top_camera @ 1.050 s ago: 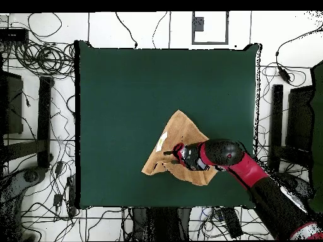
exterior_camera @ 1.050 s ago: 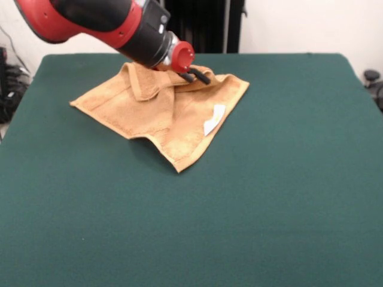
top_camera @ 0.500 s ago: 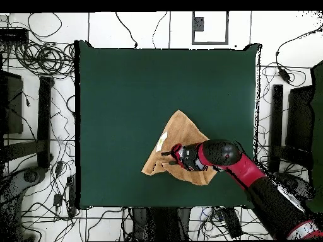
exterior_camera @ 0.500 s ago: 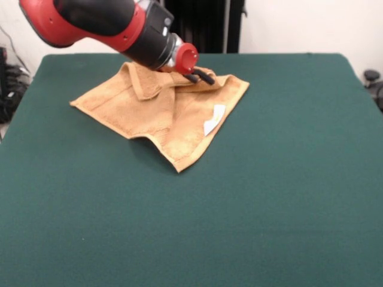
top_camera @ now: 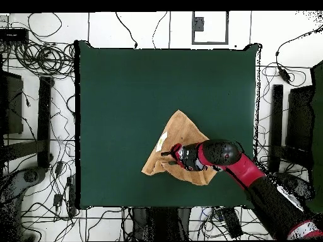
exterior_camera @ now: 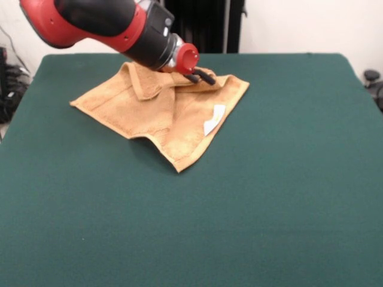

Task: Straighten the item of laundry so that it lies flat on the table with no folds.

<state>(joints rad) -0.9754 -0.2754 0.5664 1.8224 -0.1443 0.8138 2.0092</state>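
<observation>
Presently: towel [exterior_camera: 161,107], tan-orange, rumpled and folded over itself, white tag [exterior_camera: 213,119] up, lying toward the table's [exterior_camera: 269,197] far side in the front view. Gripper [exterior_camera: 202,76] over its far edge; the jaws are apart. Green tabletop. Cables [top_camera: 44,60] strewn on the pale floor around.

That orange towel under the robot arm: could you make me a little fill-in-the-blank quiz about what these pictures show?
1. The towel lies on a table whose top is dark ____.
2. The small care tag on the towel is ____ in colour.
3. The towel is not flat yet: part of it is ____ over near the gripper.
4. The arm's casing is black and ____.

Missing words: green; white; folded; red
</observation>
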